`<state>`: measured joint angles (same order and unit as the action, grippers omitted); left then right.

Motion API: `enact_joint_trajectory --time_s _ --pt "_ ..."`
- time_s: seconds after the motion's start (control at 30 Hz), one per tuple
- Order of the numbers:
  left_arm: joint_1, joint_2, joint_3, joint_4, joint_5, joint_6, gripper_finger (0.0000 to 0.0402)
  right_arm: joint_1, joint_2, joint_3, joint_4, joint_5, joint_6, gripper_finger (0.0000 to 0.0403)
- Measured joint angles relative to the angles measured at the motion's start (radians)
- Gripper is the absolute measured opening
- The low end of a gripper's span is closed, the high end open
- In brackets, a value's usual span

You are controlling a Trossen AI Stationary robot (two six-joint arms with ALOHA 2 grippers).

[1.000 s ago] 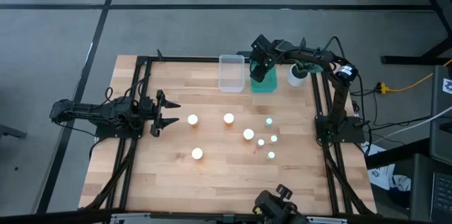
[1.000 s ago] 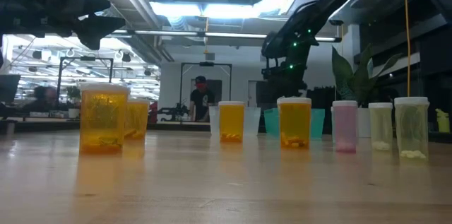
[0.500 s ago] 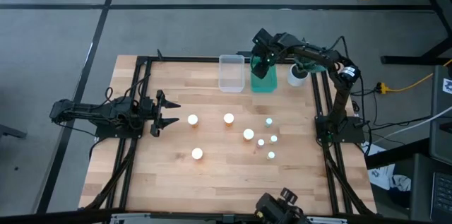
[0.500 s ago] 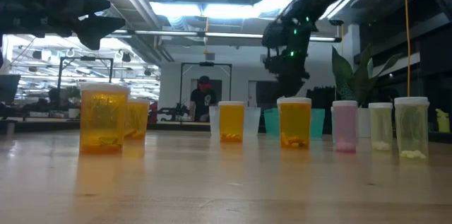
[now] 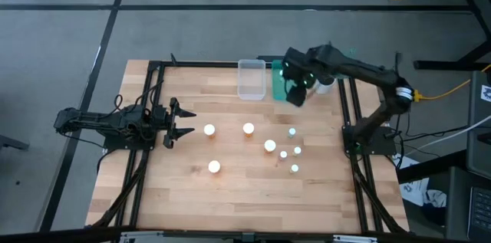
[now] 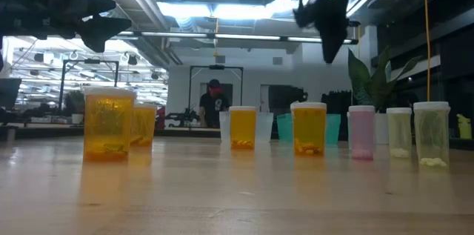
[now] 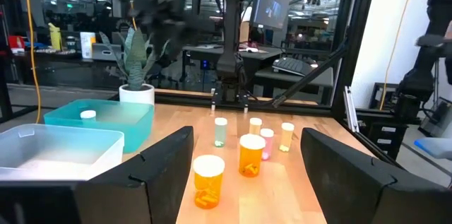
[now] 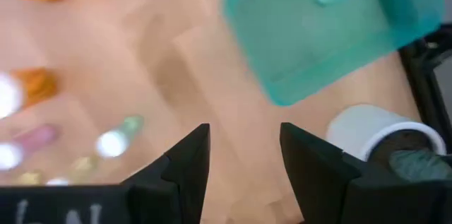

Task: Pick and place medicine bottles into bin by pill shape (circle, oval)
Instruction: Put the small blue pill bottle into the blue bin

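from above we see a wooden table (image 5: 230,189) on grey floor; the right gripper (image 5: 295,92) hangs empty, fingers apart, beside the teal bin (image 5: 277,88), with the clear bin (image 5: 251,79) next to it and bottles (image 5: 270,146) scattered nearer. the left gripper (image 5: 175,123) waits wide apart at the table's left. at table height, orange bottles (image 6: 109,124) line up before a workshop. the left wrist shows one bottle (image 7: 87,114) inside the teal bin.

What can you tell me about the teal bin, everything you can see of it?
The teal bin is a small rectangular tub of translucent plastic, upright and open-topped, at the table's far edge. It stands beside the clear bin, with the white plant pot on its other side. One white-capped bottle sits inside. The right end effector hovers nearby, empty.
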<state>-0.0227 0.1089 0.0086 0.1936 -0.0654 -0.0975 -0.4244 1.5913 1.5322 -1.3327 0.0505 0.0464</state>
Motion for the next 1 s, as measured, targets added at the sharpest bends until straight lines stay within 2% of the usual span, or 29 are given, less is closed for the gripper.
enact_joint_trajectory --time_s 0.23,0.5,0.77,1.0 --pt "0.000 0.000 0.000 0.000 0.000 0.000 0.0254 0.162 -0.215 -0.218 0.057 -0.001 0.064 0.0171" --pt "0.000 0.000 0.000 0.000 0.000 0.001 0.0254 0.255 -0.394 -0.518 0.171 -0.001 0.258 0.0171" --pt "0.000 0.000 0.000 0.000 -0.003 0.032 0.0254 0.308 -0.408 -0.689 0.215 0.000 0.314 0.0171" --pt "0.000 0.000 0.000 0.001 -0.003 0.053 0.0254 0.319 -0.405 -0.709 0.292 0.000 0.301 0.0171"
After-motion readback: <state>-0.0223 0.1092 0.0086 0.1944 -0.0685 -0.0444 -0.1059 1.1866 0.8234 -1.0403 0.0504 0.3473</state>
